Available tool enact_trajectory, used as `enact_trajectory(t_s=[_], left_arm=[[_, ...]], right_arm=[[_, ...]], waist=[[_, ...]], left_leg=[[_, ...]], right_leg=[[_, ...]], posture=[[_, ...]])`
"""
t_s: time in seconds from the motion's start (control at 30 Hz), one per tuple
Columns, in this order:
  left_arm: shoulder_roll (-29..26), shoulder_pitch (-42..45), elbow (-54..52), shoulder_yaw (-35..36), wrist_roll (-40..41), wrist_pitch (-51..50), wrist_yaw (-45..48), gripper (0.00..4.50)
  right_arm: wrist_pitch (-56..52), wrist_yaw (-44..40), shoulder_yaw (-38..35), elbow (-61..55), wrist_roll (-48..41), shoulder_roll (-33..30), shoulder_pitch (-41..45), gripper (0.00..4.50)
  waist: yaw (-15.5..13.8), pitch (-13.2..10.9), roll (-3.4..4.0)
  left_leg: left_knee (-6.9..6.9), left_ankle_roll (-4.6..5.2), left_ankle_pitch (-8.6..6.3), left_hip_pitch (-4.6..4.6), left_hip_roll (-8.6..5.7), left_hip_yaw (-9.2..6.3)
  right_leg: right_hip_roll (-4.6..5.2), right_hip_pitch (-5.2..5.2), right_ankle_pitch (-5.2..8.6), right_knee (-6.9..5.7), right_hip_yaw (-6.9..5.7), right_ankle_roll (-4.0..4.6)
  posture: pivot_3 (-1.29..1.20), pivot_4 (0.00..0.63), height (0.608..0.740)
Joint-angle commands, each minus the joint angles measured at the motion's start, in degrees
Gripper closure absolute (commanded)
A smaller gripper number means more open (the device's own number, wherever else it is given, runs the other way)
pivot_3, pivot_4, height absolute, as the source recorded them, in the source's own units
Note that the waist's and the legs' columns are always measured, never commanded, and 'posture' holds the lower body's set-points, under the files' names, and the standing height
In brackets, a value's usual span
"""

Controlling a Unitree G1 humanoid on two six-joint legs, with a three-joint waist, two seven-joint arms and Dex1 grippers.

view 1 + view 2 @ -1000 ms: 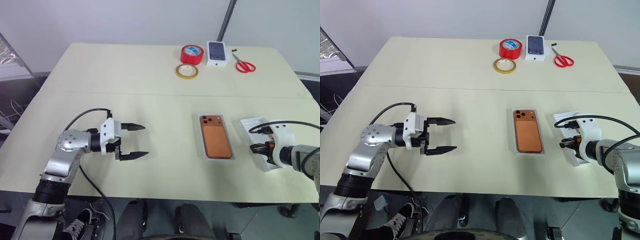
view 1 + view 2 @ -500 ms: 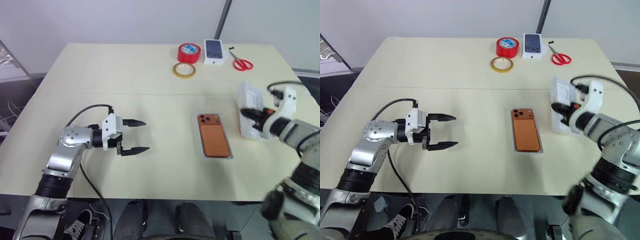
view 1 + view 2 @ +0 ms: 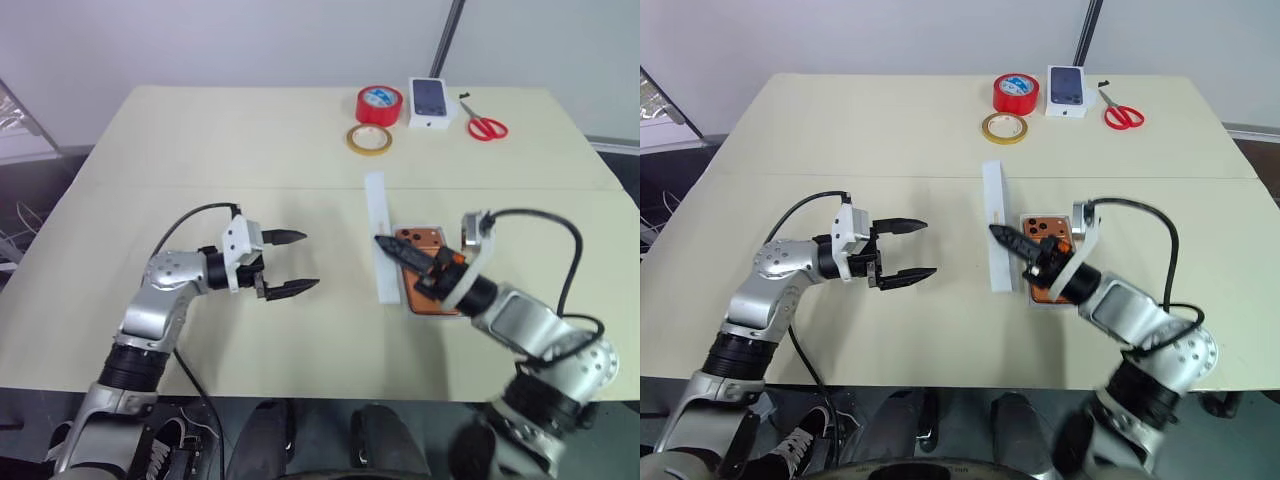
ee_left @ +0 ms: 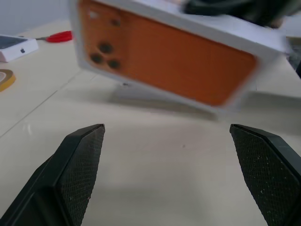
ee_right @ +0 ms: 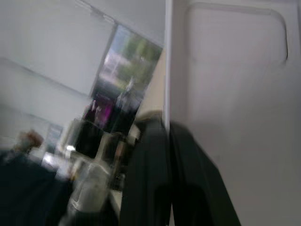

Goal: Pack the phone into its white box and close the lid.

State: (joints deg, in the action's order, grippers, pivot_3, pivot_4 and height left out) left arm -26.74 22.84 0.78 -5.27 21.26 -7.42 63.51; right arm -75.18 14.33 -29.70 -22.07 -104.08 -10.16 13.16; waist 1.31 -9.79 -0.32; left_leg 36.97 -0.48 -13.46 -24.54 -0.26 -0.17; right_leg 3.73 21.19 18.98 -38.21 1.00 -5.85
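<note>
Two tape rolls (image 3: 377, 117) lie far back; right end effector (image 3: 385, 245) pinches the lid (image 3: 380, 252) edge-up beside the phone (image 3: 428, 270), left end effector (image 3: 297, 262) gapes empty.

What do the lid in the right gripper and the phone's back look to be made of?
The lid: apparently thin white cardboard with a matte finish; its wall looks thin where the right gripper pinches it on edge. The phone: a smooth orange back with a soft, even sheen; whether glass, metal or plastic can't be told. Its three lenses look dark and glossy.

Our left gripper (image 3: 296, 262) hovers with fingers spread wide, pointing right. Our right gripper (image 3: 385, 243) is pinched closed, reaching leftward, wrist rolled.
</note>
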Motion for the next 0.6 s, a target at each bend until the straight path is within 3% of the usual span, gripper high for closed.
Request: enact_trajectory(t_s=[0.03, 0.07, 0.17, 0.4, 0.6], left_arm=[[2.1, 0.0, -3.8, 0.3, 2.4, -1.8, -2.0, 0.00], [2.5, -0.1, -4.2, 0.2, 2.8, -2.3, -2.2, 0.00], [4.8, -1.7, -5.5, -3.0, 3.6, -5.4, -1.8, 0.89], [12.3, -0.4, 0.8, -8.1, -2.2, -1.2, -6.0, 4.47], [18.7, 4.4, 11.3, -8.8, -7.3, 5.2, -11.3, 4.47]], right_arm=[[11.3, 1.5, 8.2, -5.4, -8.9, -4.6, -4.6, 4.45], [13.2, 1.2, 9.8, -6.1, -8.9, -6.1, -5.8, 4.45], [15.1, 1.1, 12.2, -1.9, -8.9, -10.9, -8.0, 4.50], [17.6, 0.9, 14.3, 6.9, -8.9, -16.6, -5.0, 4.50], [19.0, -1.4, 14.1, 11.5, -8.6, -20.2, -2.8, 4.50]], waist=[[0.3, 0.0, 0.00], [0.4, 0.0, 0.00], [0.6, 0.0, -0.01], [-0.3, 0.0, -0.02], [-0.8, 0.0, -0.07]], left_leg=[[0.00, 0.00, 0.00, 0.02, 0.02, 0.00], [-0.01, 0.01, -0.01, 0.03, 0.06, -0.02], [-0.02, 0.02, -0.01, 0.03, 0.07, -0.02], [0.06, 0.02, -0.01, 0.05, 0.05, -0.02], [0.13, 0.04, -0.02, 0.03, 0.02, -0.02]], right_leg=[[-0.07, -0.01, 0.00, 0.00, 0.01, 0.00], [-0.13, -0.03, 0.01, 0.00, 0.01, -0.01], [-0.18, -0.03, 0.01, 0.01, 0.02, -0.01], [-0.20, -0.10, 0.01, 0.03, 0.03, -0.01], [-0.20, -0.15, 0.01, 0.06, 0.01, -0.02]], posture=[[0.00, 0.150, 0.740], [0.00, 0.150, 0.740], [0.00, 0.150, 0.740], [0.00, 0.150, 0.740], [0.00, 0.150, 0.740]])
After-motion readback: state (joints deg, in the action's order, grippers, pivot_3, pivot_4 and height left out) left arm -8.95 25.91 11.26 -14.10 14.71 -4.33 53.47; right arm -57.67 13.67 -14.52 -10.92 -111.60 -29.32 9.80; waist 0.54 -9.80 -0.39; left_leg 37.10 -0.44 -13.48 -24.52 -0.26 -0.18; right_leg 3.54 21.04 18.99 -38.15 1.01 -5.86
